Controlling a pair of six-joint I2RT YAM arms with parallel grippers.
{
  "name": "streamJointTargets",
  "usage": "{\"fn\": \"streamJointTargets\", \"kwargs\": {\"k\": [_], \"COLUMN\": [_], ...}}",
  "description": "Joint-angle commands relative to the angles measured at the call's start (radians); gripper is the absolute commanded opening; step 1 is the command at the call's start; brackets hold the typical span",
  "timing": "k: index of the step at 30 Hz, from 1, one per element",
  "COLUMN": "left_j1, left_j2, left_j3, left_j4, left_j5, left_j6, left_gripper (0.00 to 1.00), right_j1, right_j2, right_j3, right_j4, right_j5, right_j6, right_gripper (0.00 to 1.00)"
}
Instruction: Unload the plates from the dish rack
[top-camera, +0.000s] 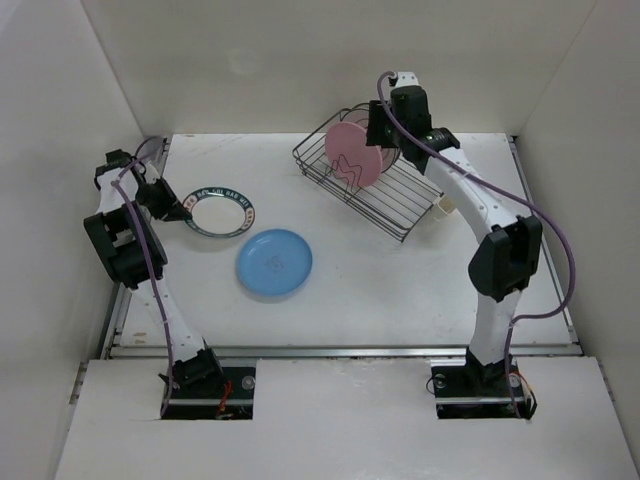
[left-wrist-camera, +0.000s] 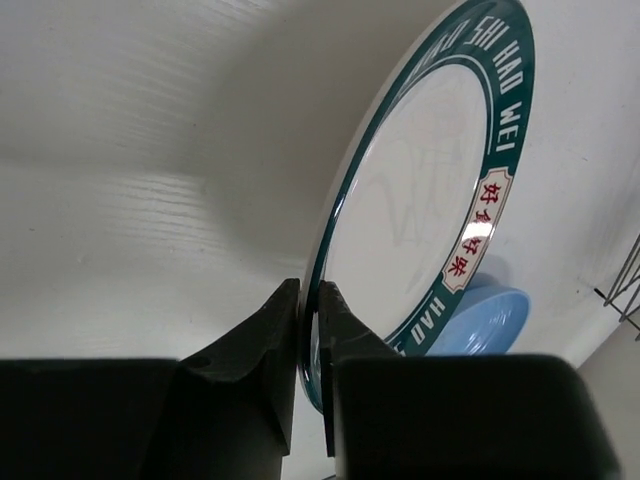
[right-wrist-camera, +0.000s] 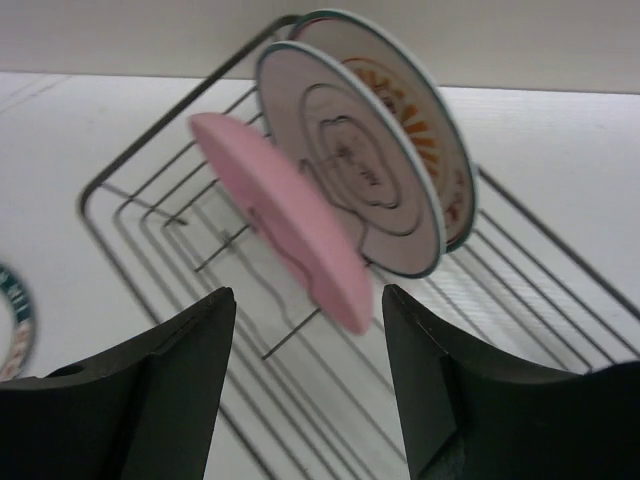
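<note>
Right wrist: pink plate, greyish plate, sunburst plate in rack

Five plates. Three in the one dish rack at 1 o'clock: pink plate, greyish plate, orange plate. Two outside it toward 9 o'clock: lettered-rim plate, blue plate. One cream cup. Two hands: left hand, right hand.

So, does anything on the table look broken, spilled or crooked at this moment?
Nothing looks broken or spilled. The dish rack sits at a slant to the table edges, and in it the pink plate leans, with a gap to the greyish plate and the orange plate behind.
</note>
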Motion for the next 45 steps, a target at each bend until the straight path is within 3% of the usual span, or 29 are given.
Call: {"fn": "streamJointTargets", "kwargs": {"k": [1,3,6,9,10,13,14,15,17,20,27,30,33,34,37,41,45], "left_j1": [0.007,0.007,0.007,0.007,0.007,0.007,0.007,0.007,0.007,0.007,0.007,0.007,0.007,0.007,0.007,0.007,0.007], "left_j2": [-0.016,-0.016,-0.016,-0.026,-0.035,-0.044,-0.062,-0.076,-0.137,-0.226,-0.309,-0.32,-0.331,-0.341,-0.351,-0.351,-0.351], "left_j3": [0.002,-0.023,-0.032,-0.041,-0.041,-0.014,-0.014,-0.014,-0.037,-0.084,-0.107,-0.107,-0.107,-0.107,-0.107,-0.107,-0.107], "left_j4": [-0.021,-0.021,-0.021,-0.021,-0.021,-0.074,-0.084,-0.095,-0.095,-0.072,-0.072,-0.083,-0.092,-0.092,-0.092,-0.101,-0.101], "left_j5": [-0.077,-0.077,-0.102,-0.122,-0.122,-0.131,-0.154,-0.171,-0.206,-0.226,-0.235,-0.235,-0.246,-0.246,-0.255,-0.255,-0.246], "left_j6": [0.005,0.005,0.005,0.014,0.014,0.04,0.053,0.053,0.053,0.063,0.085,0.103,0.103,0.112,0.113,0.122,0.122], "left_gripper": [0.09,0.21,0.27,0.4,0.49,0.52,0.54,0.54,0.54,0.55,0.59,0.59,0.6,0.6,0.6,0.6,0.6], "right_j1": [-0.002,-0.011,-0.011,-0.011,-0.011,-0.011,-0.011,-0.011,-0.011,0.002,0.087,0.123,0.186,0.2,0.222,0.243,0.252], "right_j2": [0.077,0.137,0.177,0.217,0.238,0.257,0.248,0.234,0.17,0.059,-0.067,-0.108,-0.142,-0.142,-0.098,-0.007,0.126], "right_j3": [0.08,0.119,0.145,0.169,0.17,0.196,0.196,0.196,0.151,0.061,0.03,0.003,-0.027,-0.027,-0.04,-0.039,-0.027], "right_j4": [-0.034,-0.034,-0.023,0.0,0.0,0.0,0.0,0.0,0.029,0.118,0.221,0.231,0.14,0.088,-0.069,-0.169,-0.229], "right_j5": [0.156,0.156,0.109,0.1,0.1,0.1,0.115,0.115,0.141,0.21,0.421,0.417,0.278,0.051,-0.435,-0.624,-0.686], "right_j6": [-0.057,-0.082,-0.105,-0.105,-0.105,-0.114,-0.114,-0.114,-0.147,-0.242,-0.415,-0.426,-0.41,-0.401,-0.382,-0.335,-0.314], "right_gripper": [0.66,0.66,0.68,0.7,0.63,0.41,0.18,0.09,0.0,0.0,0.0,0.0,0.0,0.0,0.0,0.0,0.02]}}
